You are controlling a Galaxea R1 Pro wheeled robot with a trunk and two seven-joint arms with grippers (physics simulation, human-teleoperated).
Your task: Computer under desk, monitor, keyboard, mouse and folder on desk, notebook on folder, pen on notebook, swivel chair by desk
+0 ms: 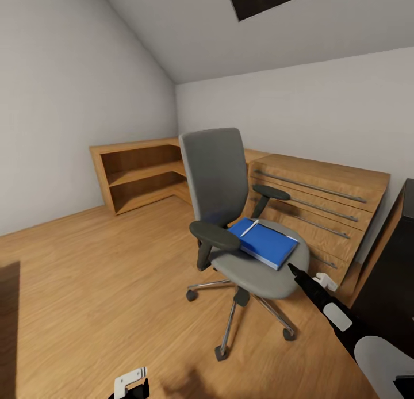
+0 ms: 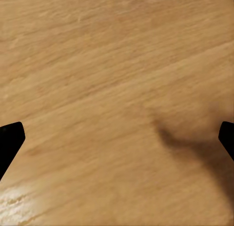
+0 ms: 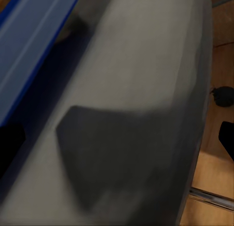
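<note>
The grey swivel chair (image 1: pixel 217 175) stands mid-room on the wooden floor, its seat (image 3: pixel 136 89) close under my right wrist camera. The blue folder (image 1: pixel 264 242) lies flat on the seat, and its edge (image 3: pixel 34 35) runs past my fingers. A thin pale line crosses the folder's back corner; I cannot tell whether it is the pen. My right gripper (image 1: pixel 293 268) is open just over the seat's front right rim, beside the folder. My left gripper (image 2: pixel 117 138) hangs open low over bare floor. Computer, monitor, keyboard, mouse and notebook are out of view.
Low wooden shelving (image 1: pixel 141 175) runs along the back wall, and a wooden drawer chest (image 1: pixel 322 209) stands behind the chair. A black unit with a wooden edge (image 1: pixel 397 272) is at the right edge. The chair's chrome legs and castors (image 1: pixel 287 333) spread over the floor.
</note>
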